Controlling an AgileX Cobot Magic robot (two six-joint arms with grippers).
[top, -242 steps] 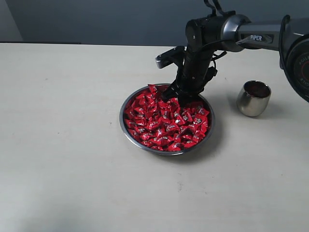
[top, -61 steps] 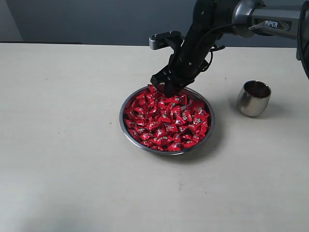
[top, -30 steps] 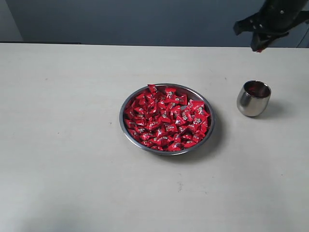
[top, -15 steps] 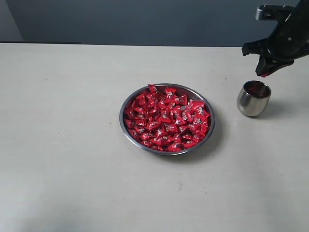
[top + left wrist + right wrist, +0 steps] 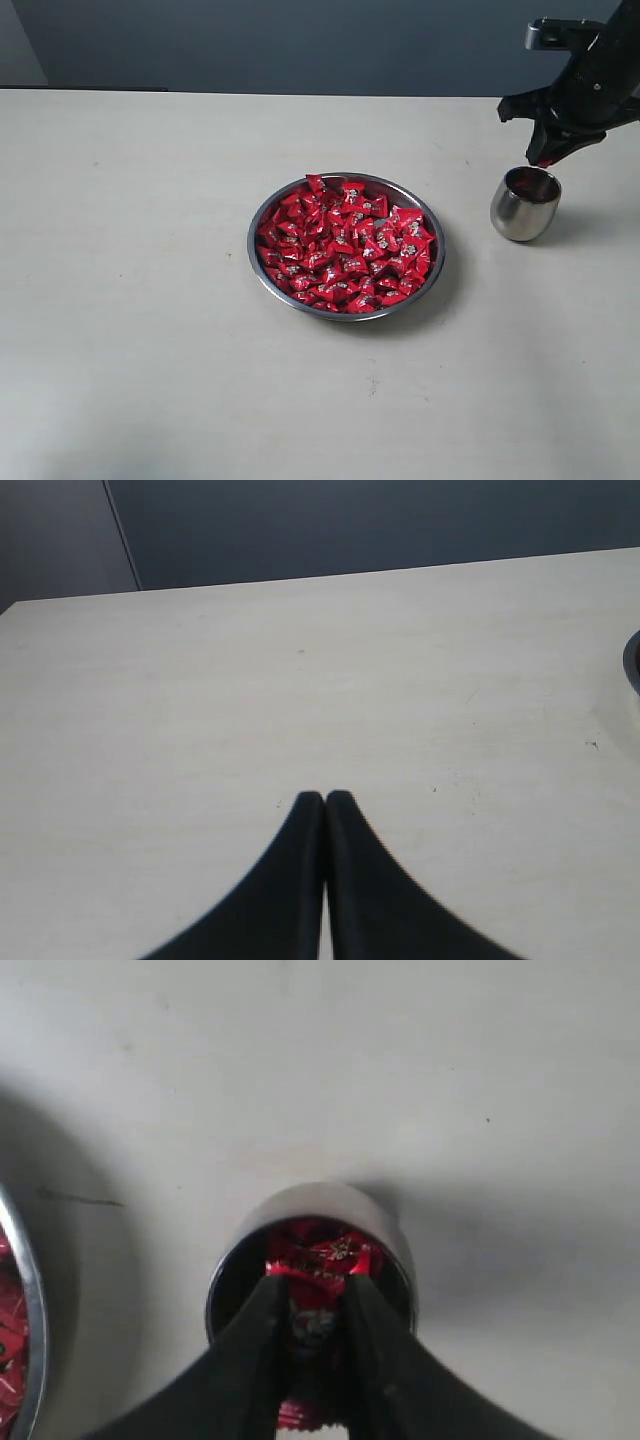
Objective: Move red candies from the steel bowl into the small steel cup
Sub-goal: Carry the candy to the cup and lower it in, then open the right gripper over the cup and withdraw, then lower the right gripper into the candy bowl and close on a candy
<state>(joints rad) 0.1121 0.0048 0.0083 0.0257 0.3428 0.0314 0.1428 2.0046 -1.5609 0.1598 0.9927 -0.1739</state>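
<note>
Since the right gripper (image 5: 315, 1290) is pinching a red candy (image 5: 308, 1325) over the small steel cup (image 5: 320, 1200), I'm suggesting centering before releasing.

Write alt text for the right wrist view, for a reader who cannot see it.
The right claw, pinching a red-wrapped candy, hangs over the small rounded steel cup, which already holds red candies. The rim of the wide shallow steel bowl shows at one edge, on a pale table.
</note>
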